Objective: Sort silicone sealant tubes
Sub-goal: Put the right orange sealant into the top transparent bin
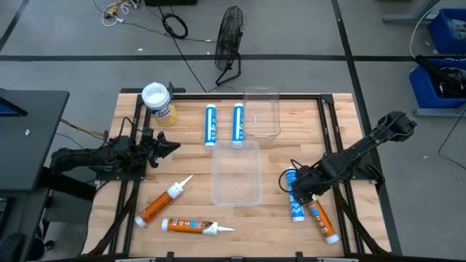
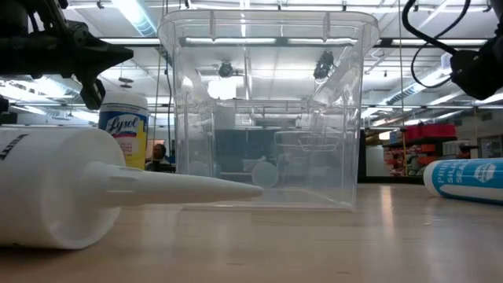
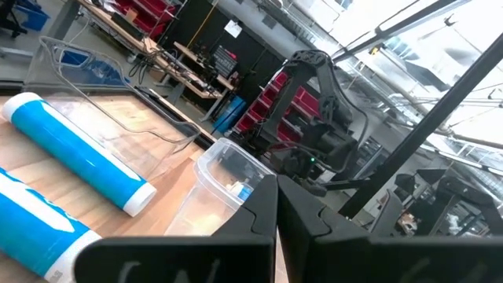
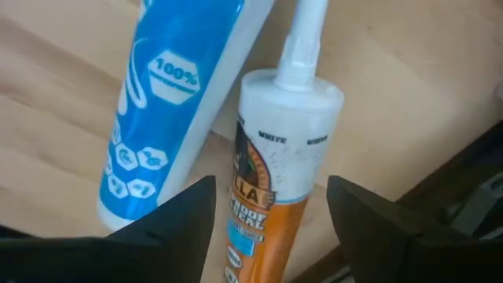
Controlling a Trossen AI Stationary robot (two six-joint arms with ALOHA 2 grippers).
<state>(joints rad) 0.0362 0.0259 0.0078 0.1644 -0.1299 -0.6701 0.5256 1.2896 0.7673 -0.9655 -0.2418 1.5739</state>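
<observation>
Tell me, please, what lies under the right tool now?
Under the open right tool lies an orange tube, its white nozzle pointing away. A blue tube lies beside it, touching. The orange tube's lower end is out of view.

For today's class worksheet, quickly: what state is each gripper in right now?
Left gripper: shut, holding nothing.
Right gripper: open, straddling the orange tube, not gripping it.
</observation>
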